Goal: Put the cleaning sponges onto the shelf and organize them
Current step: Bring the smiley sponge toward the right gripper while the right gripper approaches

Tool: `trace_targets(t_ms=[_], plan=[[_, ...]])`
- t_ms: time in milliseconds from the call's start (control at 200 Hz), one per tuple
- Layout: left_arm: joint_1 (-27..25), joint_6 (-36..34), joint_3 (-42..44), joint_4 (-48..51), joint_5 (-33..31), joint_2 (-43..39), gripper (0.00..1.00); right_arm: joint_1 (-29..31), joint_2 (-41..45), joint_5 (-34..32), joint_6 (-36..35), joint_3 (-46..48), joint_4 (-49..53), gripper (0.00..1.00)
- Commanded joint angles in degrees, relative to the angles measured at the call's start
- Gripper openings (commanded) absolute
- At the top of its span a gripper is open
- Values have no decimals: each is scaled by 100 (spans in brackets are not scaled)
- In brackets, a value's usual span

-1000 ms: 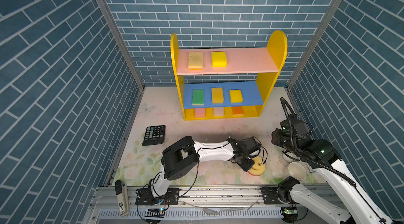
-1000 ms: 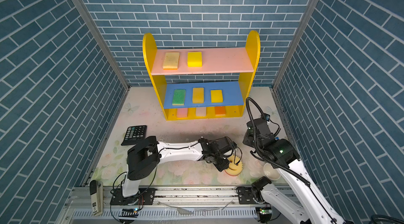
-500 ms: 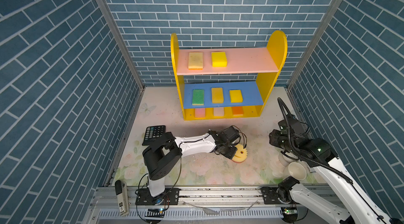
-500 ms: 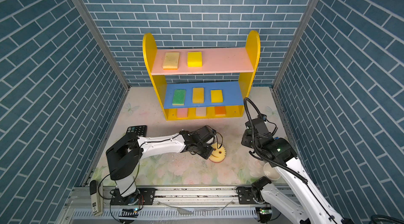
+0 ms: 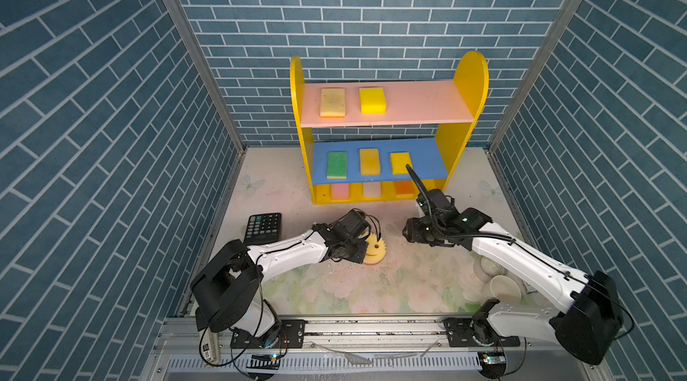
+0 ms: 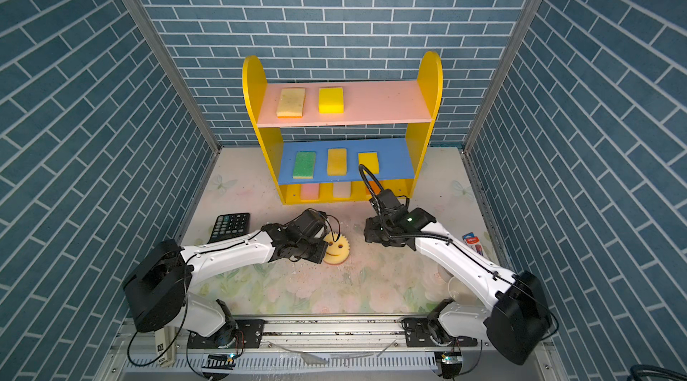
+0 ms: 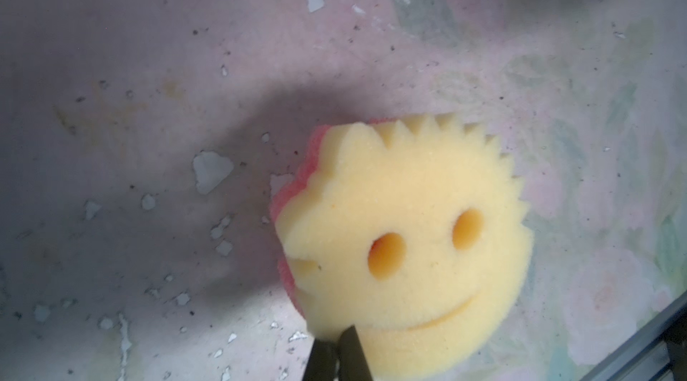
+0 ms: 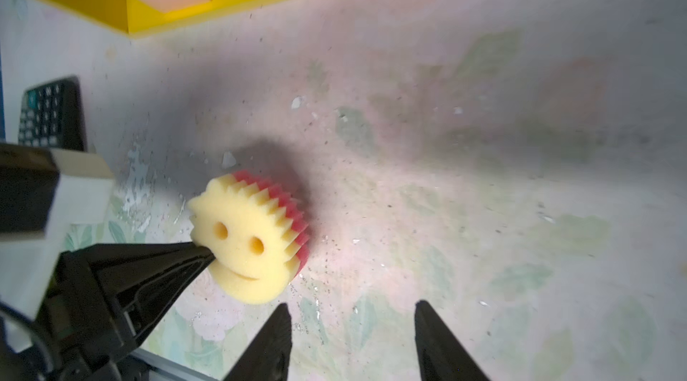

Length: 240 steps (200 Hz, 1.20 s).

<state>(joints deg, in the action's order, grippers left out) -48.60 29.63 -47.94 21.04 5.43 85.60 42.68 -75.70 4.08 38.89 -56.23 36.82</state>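
Smiley sponge (image 5: 376,249) – round, scalloped, yellow face over a pink backing – was at lower centre in both top views, on the floral mat (image 5: 371,293) in front of the shelf (image 5: 471,81) and well apart from it. The left gripper (image 5: 364,253) was closed on its rim. In the left wrist view the black tips pinched the foam just beside the corner of the mouth (image 7: 336,345). In the right wrist view the same pinch showed at middle left (image 8: 211,254), with the sponge (image 8: 249,241) tilted, face toward the camera. Whether its far edge touched the mat could not be told.

The right gripper (image 5: 407,234) hovered just right of the sponge in the top views. Its jaws stood well apart with nothing between them (image 8: 353,327).

Shelf contents, left to right:
- pink top board (image 5: 420,104): tan sponge (image 5: 332,102), bright yellow sponge (image 5: 373,100)
- blue middle board (image 5: 427,160): green sponge (image 5: 337,164), amber sponge (image 5: 369,161), yellow sponge (image 5: 399,161)
- yellow base (image 5: 383,200): pink sponge (image 5: 340,191), whitish sponge (image 5: 371,189), orange sponge (image 5: 403,187) – side by side with gaps between

The black calculator (image 5: 263,228) lay on the mat to the left of the left gripper, apart from it.
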Motion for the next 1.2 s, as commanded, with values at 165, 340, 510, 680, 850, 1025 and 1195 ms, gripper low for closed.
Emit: trace_targets(t_ms=[165,340,510,680,850,1025,1195], plan=[[312,379,777,-55,-46,-523,0,621,-1784,990,-436,-646,-878,56],[462,504,1203,-144,-25,-797,0,638,-2506,1453,-418,-1111,-1152,57],[577,478,1330,-94,-20,-965,0,637,-2626,1500,-526,-1336,-1128,57],[754,464,1384,-25,14,-1165,0,645,-2653,1494,-595,-1360,-1232,58],[843,577,1529,-138,20,-1333,2,639,-3172,1874,-259,-1307,-1739,49],[900,720,1721,-204,46,-1589,3,630,-3434,2045,-260,-1467,-1857,18],[1090,539,1565,111,104,-1939,16,625,-3375,1775,-973,-2173,-839,0]])
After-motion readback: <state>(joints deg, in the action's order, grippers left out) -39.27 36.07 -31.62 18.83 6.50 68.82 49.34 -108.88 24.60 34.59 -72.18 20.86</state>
